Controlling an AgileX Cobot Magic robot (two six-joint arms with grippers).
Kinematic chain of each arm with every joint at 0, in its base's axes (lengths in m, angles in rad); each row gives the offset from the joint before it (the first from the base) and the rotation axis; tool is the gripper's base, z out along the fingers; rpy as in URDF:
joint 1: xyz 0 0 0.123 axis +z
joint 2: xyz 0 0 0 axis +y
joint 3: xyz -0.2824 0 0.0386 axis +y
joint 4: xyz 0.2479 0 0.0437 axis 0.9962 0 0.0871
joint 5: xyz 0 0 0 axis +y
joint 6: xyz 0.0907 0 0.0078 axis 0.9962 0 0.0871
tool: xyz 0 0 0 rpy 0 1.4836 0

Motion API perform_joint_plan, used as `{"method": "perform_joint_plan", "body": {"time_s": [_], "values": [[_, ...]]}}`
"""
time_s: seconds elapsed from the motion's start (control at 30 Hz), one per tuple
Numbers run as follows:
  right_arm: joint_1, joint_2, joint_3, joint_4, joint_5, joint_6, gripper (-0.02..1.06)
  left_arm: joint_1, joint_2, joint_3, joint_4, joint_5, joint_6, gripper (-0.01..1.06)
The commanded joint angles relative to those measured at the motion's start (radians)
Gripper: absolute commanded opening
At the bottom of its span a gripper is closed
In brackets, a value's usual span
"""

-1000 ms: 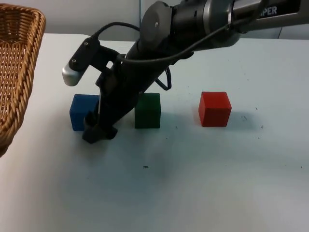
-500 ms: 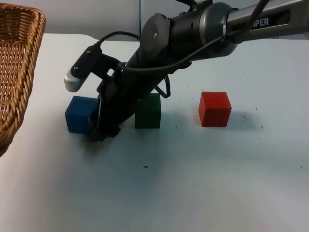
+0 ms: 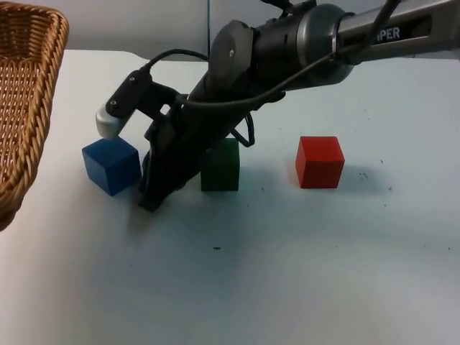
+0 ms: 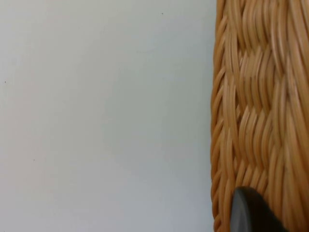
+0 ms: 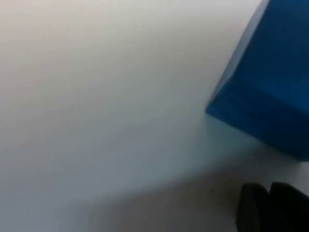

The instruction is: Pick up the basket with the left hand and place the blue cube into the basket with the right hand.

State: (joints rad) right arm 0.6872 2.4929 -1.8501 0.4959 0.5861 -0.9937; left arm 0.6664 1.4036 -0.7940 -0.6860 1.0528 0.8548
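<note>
The blue cube (image 3: 111,165) lies on the white table, turned at an angle, just left of my right gripper (image 3: 149,200). That gripper reaches down to the table between the blue cube and a green cube (image 3: 220,164). In the right wrist view its fingertips (image 5: 256,205) are pressed together with nothing between them, and the blue cube (image 5: 270,82) lies beside them, apart. The wicker basket (image 3: 29,108) hangs at the far left, close to the camera. In the left wrist view my left gripper's fingertip (image 4: 248,212) shows in front of the basket's woven side (image 4: 260,96).
A red cube (image 3: 320,162) stands right of the green cube. The right arm (image 3: 287,50) stretches across the table's back from the upper right. The white table (image 3: 287,273) runs open toward the front.
The right gripper's fingers have closed without the blue cube between them. The cube slid left and turned, away from the fingers. The basket has stayed put.
</note>
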Motion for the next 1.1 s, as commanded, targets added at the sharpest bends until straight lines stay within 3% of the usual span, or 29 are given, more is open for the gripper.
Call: {"method": "perform_joint_plan", "body": {"time_s": [0.0,0.13,0.27,0.3,0.4,0.77,0.9,1.07], "values": [[-0.011,-0.025,-0.007,-0.006,0.044,0.000,0.09,-0.002,-0.006,-0.009,-0.040,0.023,0.000,0.00],[-0.021,-0.048,-0.007,-0.006,0.058,0.034,0.26,-0.002,-0.006,-0.009,-0.045,0.026,0.000,0.00],[-0.027,-0.063,-0.007,0.008,0.029,0.057,0.64,-0.002,-0.006,-0.009,-0.047,0.029,0.000,0.00],[-0.027,-0.063,-0.007,0.008,0.029,0.057,0.64,-0.002,-0.006,-0.009,-0.047,0.029,0.000,0.00],[-0.018,-0.059,-0.007,0.065,-0.025,0.052,0.91,-0.002,-0.006,-0.009,-0.051,0.029,0.000,0.00],[0.055,-0.057,-0.007,0.092,-0.172,0.052,0.92,-0.025,-0.006,-0.009,-0.067,0.029,0.005,0.00],[0.066,-0.044,-0.007,0.103,-0.247,0.117,0.92,-0.047,-0.006,-0.009,-0.064,0.029,0.005,0.00],[0.066,0.001,-0.007,0.103,-0.247,0.170,0.86,-0.047,-0.006,-0.009,-0.064,0.029,0.005,0.00]]}}
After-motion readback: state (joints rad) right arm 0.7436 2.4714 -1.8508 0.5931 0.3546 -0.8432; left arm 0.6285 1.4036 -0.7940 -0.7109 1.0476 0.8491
